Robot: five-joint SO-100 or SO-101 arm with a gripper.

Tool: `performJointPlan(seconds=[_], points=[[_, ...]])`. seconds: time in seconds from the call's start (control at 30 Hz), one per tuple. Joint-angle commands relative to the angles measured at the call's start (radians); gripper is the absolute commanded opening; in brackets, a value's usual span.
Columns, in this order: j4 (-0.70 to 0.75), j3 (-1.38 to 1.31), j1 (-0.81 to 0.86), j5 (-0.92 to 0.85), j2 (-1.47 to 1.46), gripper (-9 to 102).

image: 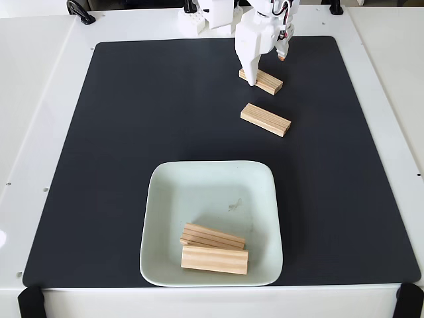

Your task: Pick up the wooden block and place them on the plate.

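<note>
Fingers point(254, 75) straddling far wooden block point(264, 81), touching; grip unclear.

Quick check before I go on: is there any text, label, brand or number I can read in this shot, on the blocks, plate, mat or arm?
None can be read.
The wooden blocks show grain lines, no print.
The plate bears a small dark smudge, not lettering.
The black mat is plain.
The gripper and its white arm casing show no legible marking in the fixed view.

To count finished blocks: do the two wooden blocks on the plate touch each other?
Touching: the fixed view shows the grooved block resting against the plain block.
</note>
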Motion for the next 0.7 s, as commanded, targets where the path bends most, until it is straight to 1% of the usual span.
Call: performJointPlan(seconds=[0.0, 0.13, 0.2, 0.43, 0.67], points=[[0.003, -0.002, 0.0, 0.005, 0.003, 39], [0.003, 0.0, 0.0, 0.005, 0.003, 38], [0.003, 0.0, 0.0, 0.005, 0.002, 35], [0.003, 0.002, 0.0, 0.005, 0.002, 16], [0.003, 0.028, 0.0, 0.005, 0.002, -1]])
